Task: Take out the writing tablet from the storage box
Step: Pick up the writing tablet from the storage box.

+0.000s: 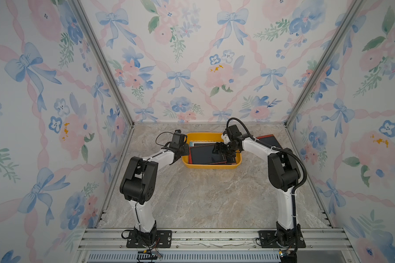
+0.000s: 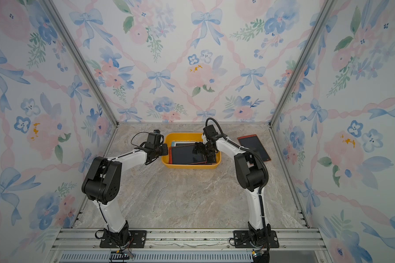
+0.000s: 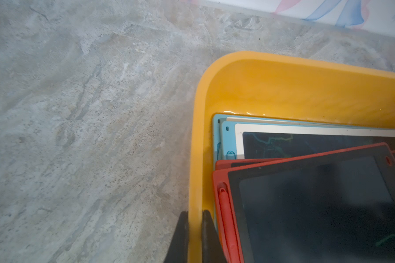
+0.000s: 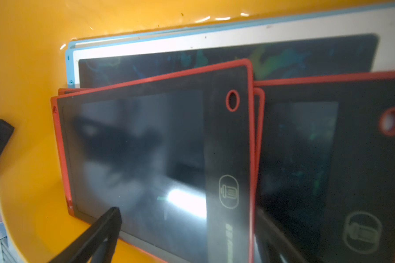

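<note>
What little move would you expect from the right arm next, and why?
Probably lowering the open right gripper and closing it on an edge of the top red-framed black writing tablet. It hovers over that tablet, gripping nothing, while the left gripper pinches the wall of the yellow-orange plastic storage box, steadying it.

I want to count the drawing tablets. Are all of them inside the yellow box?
No: one red tablet lies flat outside the storage box, while other tablets sit inside it.
</note>
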